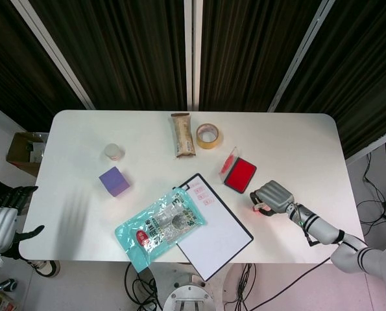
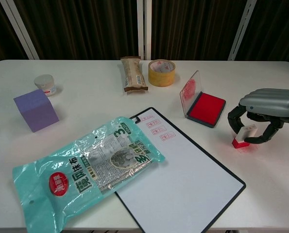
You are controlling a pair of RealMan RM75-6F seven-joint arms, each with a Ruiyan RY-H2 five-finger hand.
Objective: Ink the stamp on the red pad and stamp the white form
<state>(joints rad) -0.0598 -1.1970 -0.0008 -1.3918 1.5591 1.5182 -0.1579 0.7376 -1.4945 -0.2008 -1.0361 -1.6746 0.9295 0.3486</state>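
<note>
The red ink pad (image 2: 206,108) (image 1: 240,173) lies open right of centre, its clear lid (image 2: 190,92) raised on the left side. The white form (image 2: 183,174) (image 1: 213,227) sits on a black clipboard, with several red stamp marks (image 2: 159,130) near its top. My right hand (image 2: 268,109) (image 1: 272,196) hovers over the table right of the pad, fingers curled around the small white stamp (image 2: 243,136). The stamp's red base touches the table there, off the form. My left hand (image 1: 4,220) hangs off the table's left edge, fingers apart and holding nothing.
A teal packet of cleaning cloths (image 2: 86,170) overlaps the form's left edge. A purple cube (image 2: 36,109) and a small jar (image 2: 45,84) stand at the left. A wrapped bar (image 2: 134,74) and a tape roll (image 2: 161,72) lie at the back.
</note>
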